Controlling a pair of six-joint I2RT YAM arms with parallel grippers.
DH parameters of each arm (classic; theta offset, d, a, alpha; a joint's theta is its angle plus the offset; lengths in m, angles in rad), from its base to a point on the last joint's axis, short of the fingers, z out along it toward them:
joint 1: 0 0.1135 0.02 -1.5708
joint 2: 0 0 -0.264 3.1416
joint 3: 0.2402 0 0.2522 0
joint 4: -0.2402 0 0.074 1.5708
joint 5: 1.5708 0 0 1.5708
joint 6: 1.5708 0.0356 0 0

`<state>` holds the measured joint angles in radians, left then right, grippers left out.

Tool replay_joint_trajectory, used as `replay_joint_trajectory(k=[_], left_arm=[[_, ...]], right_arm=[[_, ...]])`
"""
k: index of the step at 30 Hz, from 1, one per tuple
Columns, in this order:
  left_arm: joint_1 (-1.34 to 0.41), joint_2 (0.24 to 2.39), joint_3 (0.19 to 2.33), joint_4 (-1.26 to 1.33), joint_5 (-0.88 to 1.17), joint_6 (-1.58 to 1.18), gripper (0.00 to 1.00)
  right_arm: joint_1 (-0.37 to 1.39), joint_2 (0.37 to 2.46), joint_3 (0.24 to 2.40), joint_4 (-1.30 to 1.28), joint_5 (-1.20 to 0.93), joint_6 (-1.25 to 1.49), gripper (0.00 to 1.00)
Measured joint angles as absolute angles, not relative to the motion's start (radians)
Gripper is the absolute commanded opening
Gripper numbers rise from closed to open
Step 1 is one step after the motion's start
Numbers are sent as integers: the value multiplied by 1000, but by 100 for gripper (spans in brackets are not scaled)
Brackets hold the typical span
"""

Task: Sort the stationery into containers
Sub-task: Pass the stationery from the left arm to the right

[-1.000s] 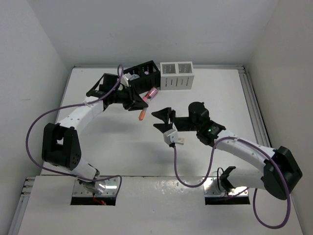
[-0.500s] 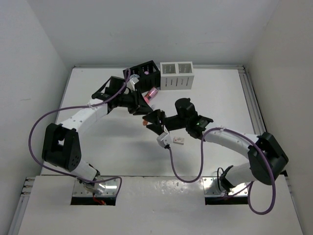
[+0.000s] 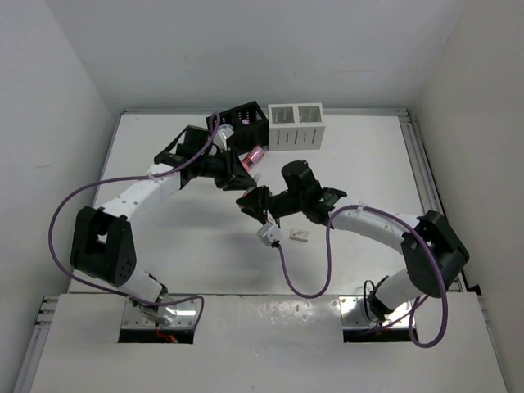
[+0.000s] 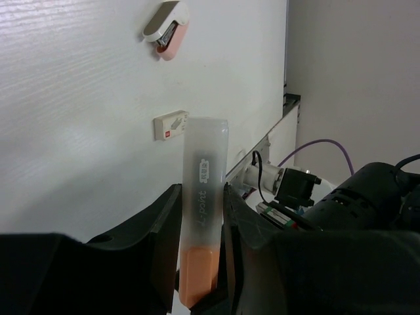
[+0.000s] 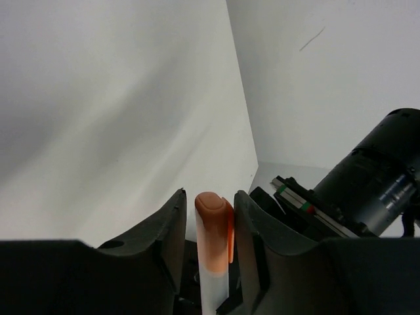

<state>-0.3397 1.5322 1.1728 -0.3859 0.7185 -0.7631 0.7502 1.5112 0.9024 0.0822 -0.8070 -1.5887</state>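
Note:
My left gripper is shut on a stick with a frosted clear body and an orange end, held above the table. My right gripper faces it, with its jaws on either side of the stick's orange tip. The right finger touches the tip and a thin gap shows at the left finger. A hot-pink tube lies beside the black container. The white container stands next to it. A small white eraser block lies on the table.
Another small white-and-pink item lies farther off on the table in the left wrist view. The black container holds a pink item and a round roll. Both arms meet at the table's middle, and purple cables loop near the front.
The right arm has swung left and forward to the stick that the left gripper holds, and its jaws have narrowed around the orange end. The left arm has moved slightly right.

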Motion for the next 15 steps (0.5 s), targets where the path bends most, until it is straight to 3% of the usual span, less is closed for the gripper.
replay_joint_trajectory(k=[7,11,13,15], left_arm=[[-343,1533,1185,-406,706,-742,0],[-352,1533,1200,-426,675,-716,0],[-356,1533,1203,-429,667,-704,31],[-357,1533,1203,-426,663,-688,78]], right_arm=[[753,1537,912,75,-760,-1605,36],[757,1540,921,81,-740,-1608,14],[759,1540,925,87,-733,-1603,0],[759,1541,916,117,-732,-1582,0]])
